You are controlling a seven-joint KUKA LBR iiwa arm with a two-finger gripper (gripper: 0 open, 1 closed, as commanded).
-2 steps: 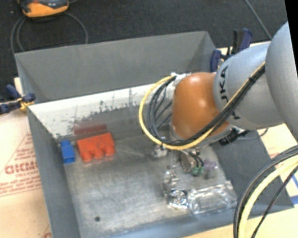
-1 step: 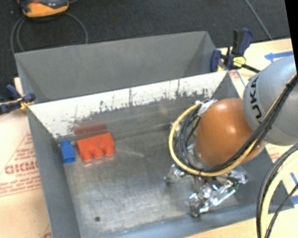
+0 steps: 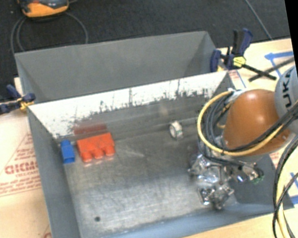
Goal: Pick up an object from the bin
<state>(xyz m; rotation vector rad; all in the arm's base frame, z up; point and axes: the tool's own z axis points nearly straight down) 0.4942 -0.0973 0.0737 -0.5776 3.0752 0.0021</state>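
Orange cover (image 3: 249,120) and looped cables (image 3: 208,116) of the wrist stand highest, over the right side of the bin (image 3: 118,75). Below them the gripper (image 3: 213,187) hangs low near the front right corner, over what looks like bare floor; whether it is apart or together I cannot tell, and nothing can be seen held in it. The pickable things lie elsewhere: a small silvery piece (image 3: 175,130) towards the back wall, nearest to the gripper, and well apart at the back left a red brick (image 3: 96,147) with a blue block (image 3: 67,152) just beside it. I judge the task is at the approach step, with nothing yet picked. The next move probably calls for rising, travelling back or left over one thing, then descending to close round it.
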